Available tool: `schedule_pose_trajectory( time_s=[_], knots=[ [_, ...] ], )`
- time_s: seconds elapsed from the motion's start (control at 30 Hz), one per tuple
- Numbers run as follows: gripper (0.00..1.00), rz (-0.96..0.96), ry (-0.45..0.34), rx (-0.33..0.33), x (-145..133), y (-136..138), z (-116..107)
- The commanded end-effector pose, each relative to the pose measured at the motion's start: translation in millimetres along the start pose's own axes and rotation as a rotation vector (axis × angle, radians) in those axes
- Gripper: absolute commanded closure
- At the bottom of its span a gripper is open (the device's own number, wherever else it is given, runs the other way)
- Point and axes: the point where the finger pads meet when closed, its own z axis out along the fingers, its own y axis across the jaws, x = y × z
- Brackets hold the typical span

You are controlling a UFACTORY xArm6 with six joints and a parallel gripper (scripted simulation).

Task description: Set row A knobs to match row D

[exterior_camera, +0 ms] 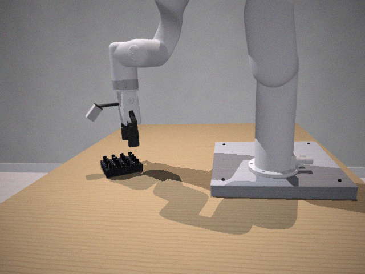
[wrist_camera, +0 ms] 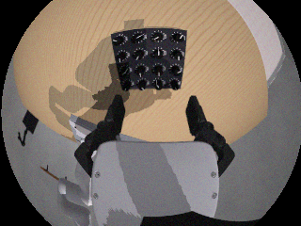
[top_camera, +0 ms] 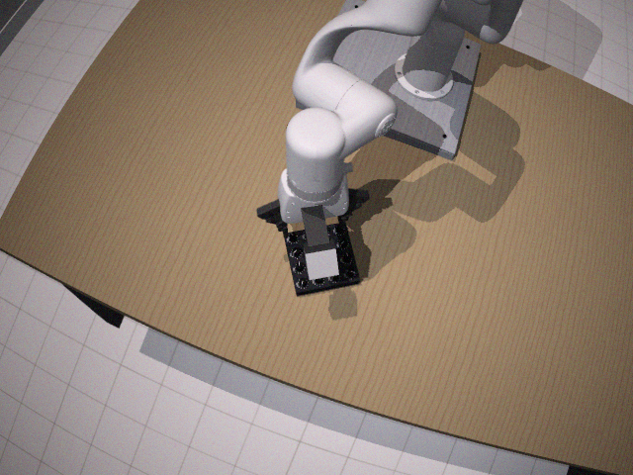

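Note:
The black knob box stands on the wooden table, partly hidden under the arm and its wrist camera in the top view. It shows whole in the exterior view (exterior_camera: 121, 164) and in the wrist view (wrist_camera: 150, 59), with its grid of black knobs. The knob lines show in the wrist view, but the marks are too small to read. My gripper (exterior_camera: 129, 140) hangs open and empty well above the box's edge nearest the arm base. In the wrist view its two fingers stand wide apart just short of the nearest knob row.
The arm's grey base plate (exterior_camera: 283, 170) sits on the table to the right of the box in the exterior view. The table's curved front edge (top_camera: 215, 352) lies beyond the box in the top view.

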Motion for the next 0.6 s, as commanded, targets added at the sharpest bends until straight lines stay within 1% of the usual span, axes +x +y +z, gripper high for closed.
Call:
schedule_pose_trajectory(
  time_s=[0.0, 0.3, 0.57],
  knots=[
    [0.0, 0.0, 0.003, -0.003, -6.9, 1.4, -1.5],
    [0.0, 0.0, 0.003, -0.003, -22.7, 2.1, -1.7],
    [0.0, 0.0, 0.003, -0.003, -27.4, 2.3, -1.7]
  ],
)
